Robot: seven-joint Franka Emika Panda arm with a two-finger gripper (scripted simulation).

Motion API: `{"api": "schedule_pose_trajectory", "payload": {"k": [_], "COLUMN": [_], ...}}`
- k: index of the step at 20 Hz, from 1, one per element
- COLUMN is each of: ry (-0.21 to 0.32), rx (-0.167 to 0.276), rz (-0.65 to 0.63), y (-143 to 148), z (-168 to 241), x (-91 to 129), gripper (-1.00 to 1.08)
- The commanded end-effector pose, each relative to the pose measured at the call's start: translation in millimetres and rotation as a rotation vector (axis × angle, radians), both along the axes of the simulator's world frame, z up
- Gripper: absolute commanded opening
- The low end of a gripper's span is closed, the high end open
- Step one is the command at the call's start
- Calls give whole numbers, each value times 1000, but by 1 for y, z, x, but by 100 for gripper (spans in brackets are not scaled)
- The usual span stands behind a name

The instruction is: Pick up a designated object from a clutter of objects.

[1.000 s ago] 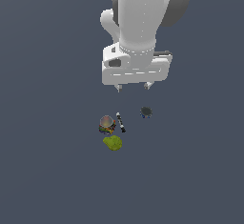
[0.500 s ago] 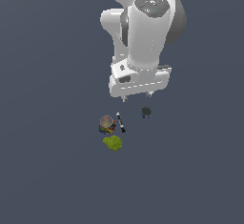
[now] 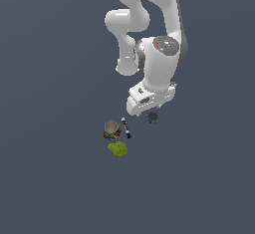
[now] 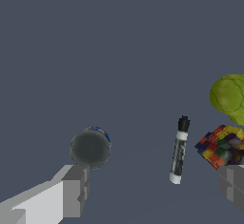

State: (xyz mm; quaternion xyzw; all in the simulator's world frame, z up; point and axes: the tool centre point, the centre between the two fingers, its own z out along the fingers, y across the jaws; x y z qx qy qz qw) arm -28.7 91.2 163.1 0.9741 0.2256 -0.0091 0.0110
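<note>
The white arm (image 3: 149, 44) is seen descending from the upper centre of the exterior view. Its gripper (image 4: 152, 189) is spread open, holding nothing. The dark round thing (image 3: 152, 116) lies just below it, right of centre. Lower left lie the yellow-green lump (image 3: 118, 149), the multicoloured cup (image 3: 112, 129) and the black-and-white stick (image 3: 126, 128).

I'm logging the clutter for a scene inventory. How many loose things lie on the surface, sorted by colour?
Dark grey-black round thing: 1
Multicoloured cup: 1
Black-and-white stick: 1
Yellow-green lump: 1
Total: 4
</note>
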Motion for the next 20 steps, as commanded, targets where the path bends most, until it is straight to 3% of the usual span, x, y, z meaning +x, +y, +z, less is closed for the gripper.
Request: {"api": "schedule_pose_trajectory", "payload": {"k": [1,10,20], "ry": [-3,-7,-9], "rx": [1,15,27], "rz": [65,249,328], "y": [10,36,48], "z": [-22,-78,-99], "x": [-10,-45,-63], "gripper": [100,100,100]}}
